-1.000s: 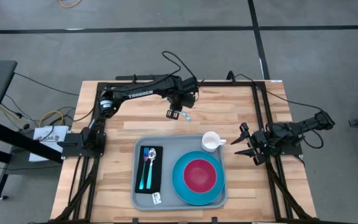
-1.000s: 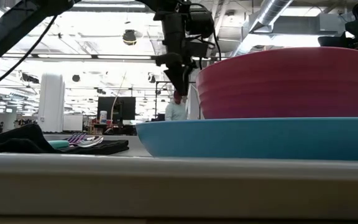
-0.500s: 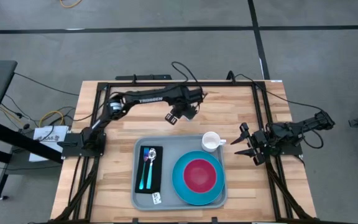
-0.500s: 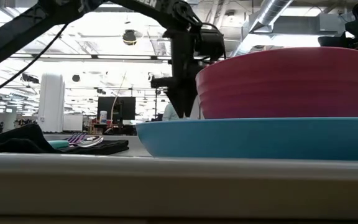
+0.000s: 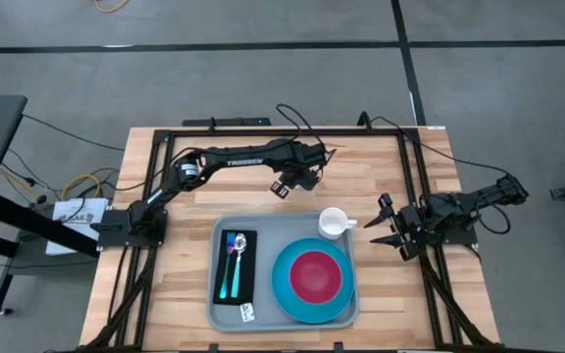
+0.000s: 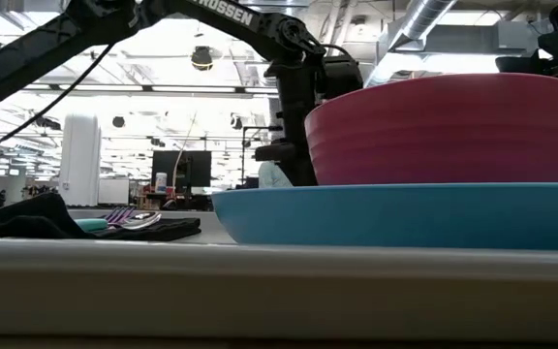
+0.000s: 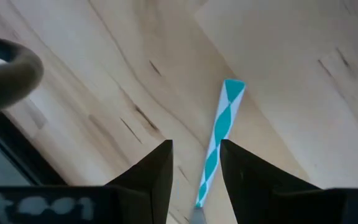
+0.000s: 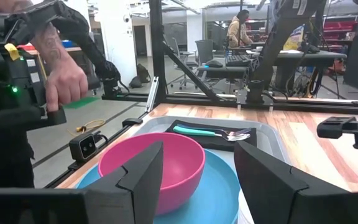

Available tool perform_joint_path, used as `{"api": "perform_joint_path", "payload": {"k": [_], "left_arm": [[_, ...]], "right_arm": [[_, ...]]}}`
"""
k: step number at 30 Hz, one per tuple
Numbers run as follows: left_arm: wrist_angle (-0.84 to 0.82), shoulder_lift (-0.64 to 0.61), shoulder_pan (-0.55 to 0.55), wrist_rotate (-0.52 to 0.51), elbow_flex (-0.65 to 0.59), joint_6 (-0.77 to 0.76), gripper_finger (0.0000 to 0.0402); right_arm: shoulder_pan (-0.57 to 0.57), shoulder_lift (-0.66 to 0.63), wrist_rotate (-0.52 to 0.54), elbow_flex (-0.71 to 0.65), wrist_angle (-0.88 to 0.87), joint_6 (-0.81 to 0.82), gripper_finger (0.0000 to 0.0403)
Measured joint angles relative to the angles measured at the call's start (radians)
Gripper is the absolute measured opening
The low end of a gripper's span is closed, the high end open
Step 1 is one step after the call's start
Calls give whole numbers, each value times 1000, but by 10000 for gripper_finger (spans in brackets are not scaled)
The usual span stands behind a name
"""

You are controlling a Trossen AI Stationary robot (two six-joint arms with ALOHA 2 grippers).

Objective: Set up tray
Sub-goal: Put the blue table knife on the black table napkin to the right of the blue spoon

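Note:
The grey-blue tray (image 5: 263,224) lies near the table's near edge. It holds a black napkin (image 5: 233,266) with a teal-handled spoon and fork, a round blue plate (image 5: 284,291) with a pink bowl (image 5: 314,275) on it, and a white cup (image 5: 333,223) in its far right corner. My left gripper (image 5: 282,187) hangs over bare wood just beyond the tray's far rim, left of the cup, and is open above a teal-and-white-handled knife. My right gripper (image 5: 388,227) waits open at the tray's right side. My left gripper holds its two fingers apart above the knife. The knife lies on the wood.
Black frame rails run along the table's left, far and right sides (image 5: 410,167). Bare wood lies between the tray and the far rail. In the right wrist view a person's hand (image 8: 61,81) holds a dark device beyond the table.
My left gripper has moved toward the table's right edge and a little toward the near edge, closer to the cup. It has come lower and turned about as the arm stretched out. My right arm has kept still.

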Motion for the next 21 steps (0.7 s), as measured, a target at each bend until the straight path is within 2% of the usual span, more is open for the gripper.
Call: {"api": "perform_joint_path", "payload": {"k": [5,14,21], "left_arm": [[12,0,-4,40,-14,-18,122],[30,2,-10,22,-29,-17,122],[14,2,-24,-60,-29,-100,122]], "right_arm": [[0,0,0,0,0,0,188],[0,0,0,0,0,0,188],[0,0,0,0,0,0,188]]}}
